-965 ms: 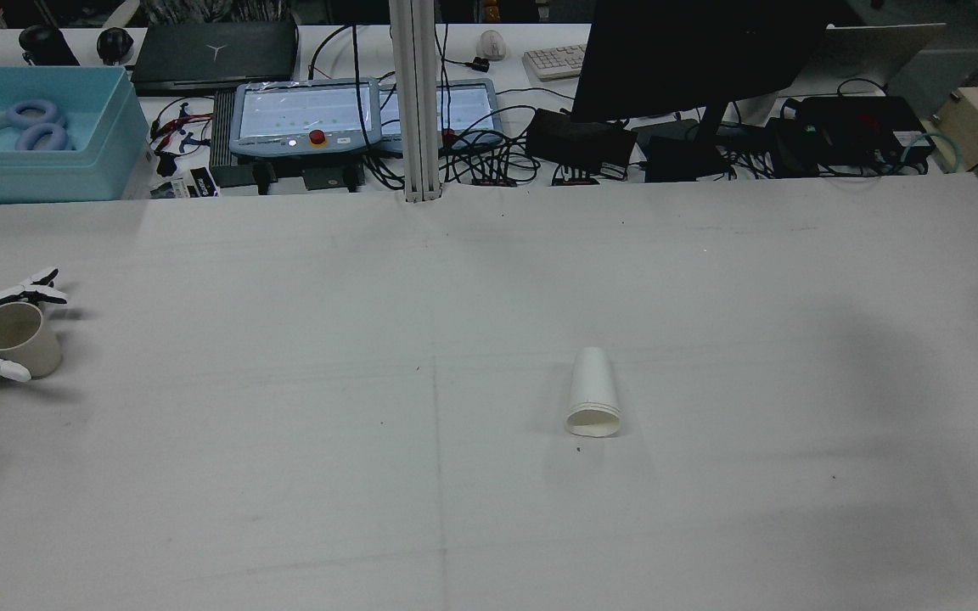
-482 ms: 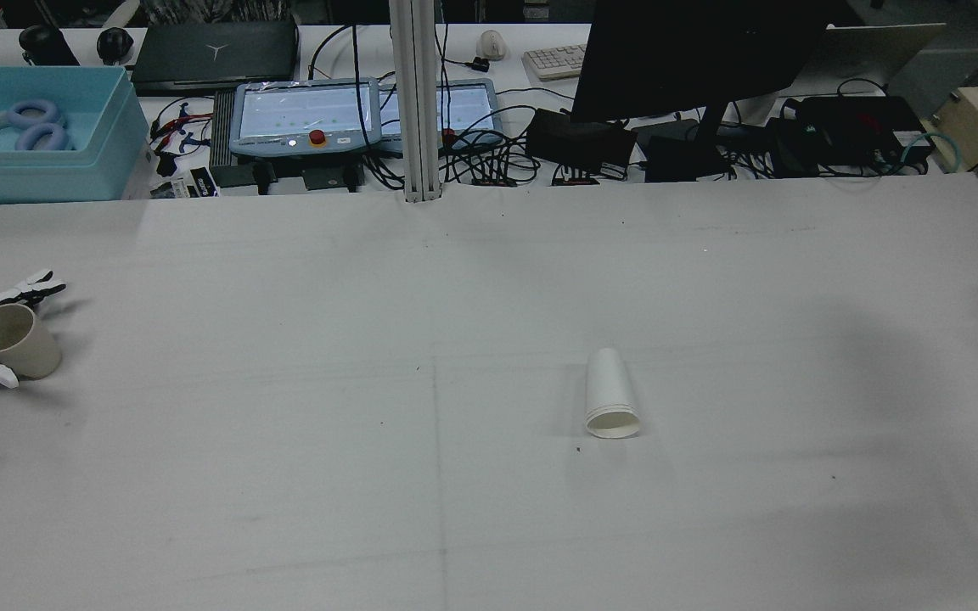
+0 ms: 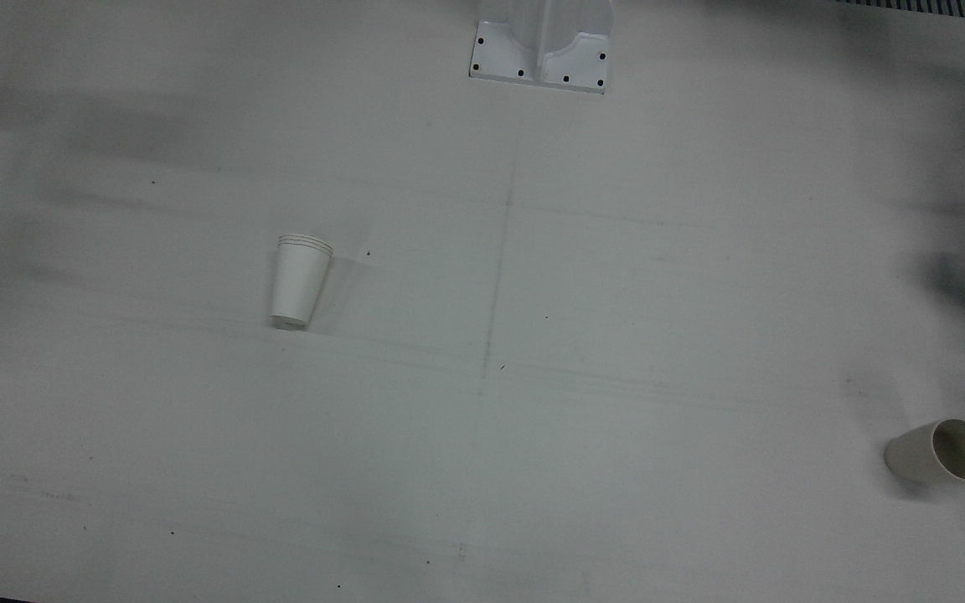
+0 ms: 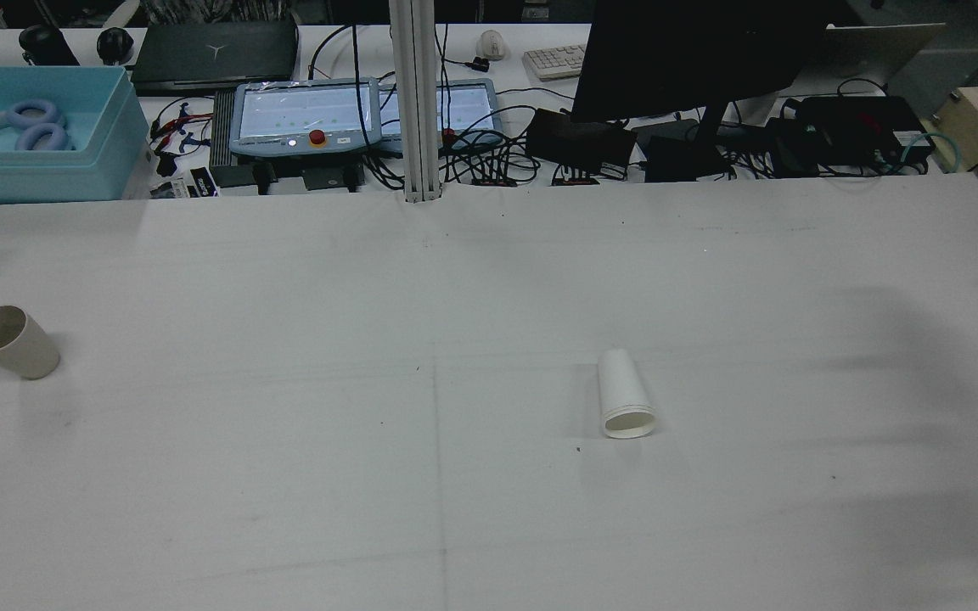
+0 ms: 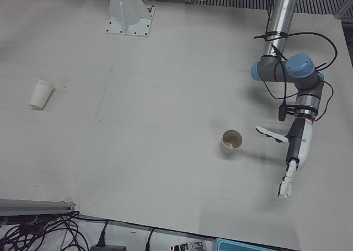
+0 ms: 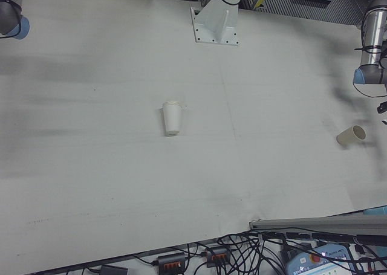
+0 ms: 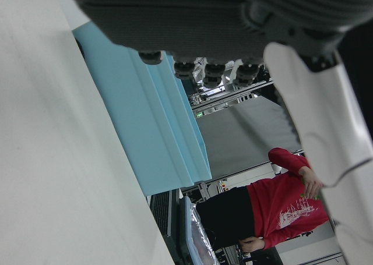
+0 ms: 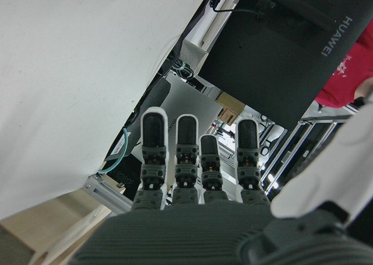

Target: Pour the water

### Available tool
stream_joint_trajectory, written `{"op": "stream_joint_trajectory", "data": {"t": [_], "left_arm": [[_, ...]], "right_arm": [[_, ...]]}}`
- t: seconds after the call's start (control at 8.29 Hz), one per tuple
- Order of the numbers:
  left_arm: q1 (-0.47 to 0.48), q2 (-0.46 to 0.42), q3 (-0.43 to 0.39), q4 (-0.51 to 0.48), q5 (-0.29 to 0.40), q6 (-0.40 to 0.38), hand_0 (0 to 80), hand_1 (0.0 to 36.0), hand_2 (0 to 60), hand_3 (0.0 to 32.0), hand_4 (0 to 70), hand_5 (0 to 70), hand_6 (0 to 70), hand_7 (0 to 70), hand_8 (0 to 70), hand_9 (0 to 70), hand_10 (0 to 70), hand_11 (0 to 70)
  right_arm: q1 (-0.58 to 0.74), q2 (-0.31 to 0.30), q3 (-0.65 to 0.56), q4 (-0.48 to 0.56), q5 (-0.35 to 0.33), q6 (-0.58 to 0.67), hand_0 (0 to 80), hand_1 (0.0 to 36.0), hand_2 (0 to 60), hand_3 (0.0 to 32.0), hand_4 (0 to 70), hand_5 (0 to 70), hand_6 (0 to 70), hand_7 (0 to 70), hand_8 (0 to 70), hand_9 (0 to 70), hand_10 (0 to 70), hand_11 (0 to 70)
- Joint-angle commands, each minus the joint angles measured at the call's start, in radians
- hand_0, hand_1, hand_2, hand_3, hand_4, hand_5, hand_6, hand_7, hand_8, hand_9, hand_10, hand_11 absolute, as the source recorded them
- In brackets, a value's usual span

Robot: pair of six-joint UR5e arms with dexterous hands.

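The white paper cup (image 4: 626,395) lies tipped mid-bench; the beige cup (image 5: 231,143) stands near the edge, beside the empty, spread left hand (image 5: 288,163). The right hand (image 8: 198,177) is also open, holding nothing; paper walls look light and crushable, so I'd grip mid-body gently.

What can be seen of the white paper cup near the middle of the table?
The white paper cup looks like several thin cups nested together, with stacked rims visible at its mouth. It lies on its side on the bare white table, mouth toward the robot's side and base toward the operators. Nothing touches it but the table; no robot hand is near it.
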Motion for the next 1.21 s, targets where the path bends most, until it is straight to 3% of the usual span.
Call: {"op": "stream_joint_trajectory", "data": {"t": [0.0,0.12,0.36,0.6,0.72,0.84,1.09], "left_arm": [[-0.140,-0.003,-0.171,0.131,0.140,-0.003,52.6,4.7,0.0,0.0,13.1,4.2,6.9,10.7,7.9,0.7,0.0,1.0],[-0.144,-0.003,-0.247,0.214,0.165,-0.035,51.8,3.4,0.0,0.0,16.0,5.0,7.5,11.7,7.8,0.9,0.5,1.6],[-0.143,-0.005,-0.466,0.407,0.208,-0.061,50.9,1.6,0.0,0.0,22.6,7.7,9.5,15.3,7.1,1.6,2.7,4.6],[-0.143,-0.008,-0.573,0.510,0.219,-0.101,49.8,0.0,0.0,0.0,32.1,9.7,13.5,20.8,7.5,5.0,7.0,10.5],[-0.144,0.003,-0.633,0.563,0.220,-0.112,49.3,0.0,0.0,0.0,33.6,10.3,13.6,21.1,7.3,5.0,7.4,11.0],[-0.148,0.003,-0.679,0.609,0.220,-0.112,49.5,0.0,0.0,0.0,33.6,9.9,13.3,21.0,7.1,5.3,7.4,10.9],[-0.149,0.015,-0.701,0.627,0.217,-0.121,49.7,0.0,0.0,0.0,32.3,8.8,12.1,19.8,7.2,4.8,6.6,9.9]], "right_arm": [[0.030,0.119,-0.382,0.360,0.029,0.306,37.5,0.0,0.0,0.0,26.5,37.8,18.7,21.2,20.8,11.8,0.0,0.0],[0.080,0.112,-0.297,0.357,-0.015,0.305,43.0,0.0,0.0,0.0,27.8,37.7,19.1,20.0,17.0,6.1,0.0,0.0],[0.111,0.144,-0.240,0.316,-0.039,0.305,46.9,0.8,0.0,0.0,34.2,36.1,23.7,24.4,16.5,5.6,0.0,0.0],[0.105,0.303,-0.203,0.118,-0.068,0.309,48.3,2.5,0.0,0.0,43.6,38.7,30.8,31.9,18.0,7.9,0.0,0.0],[0.105,0.334,-0.058,-0.139,-0.065,0.308,51.2,7.5,0.0,0.0,36.1,37.8,28.5,31.7,13.8,5.2,0.0,0.0],[0.104,0.346,0.074,-0.337,-0.060,0.259,59.9,15.7,0.0,0.0,31.9,39.2,24.5,31.4,10.7,4.8,0.0,0.0],[0.089,0.336,0.135,-0.373,-0.051,0.115,62.3,18.5,0.0,0.0,26.8,37.0,21.0,26.6,9.7,3.9,0.0,0.0]]}}
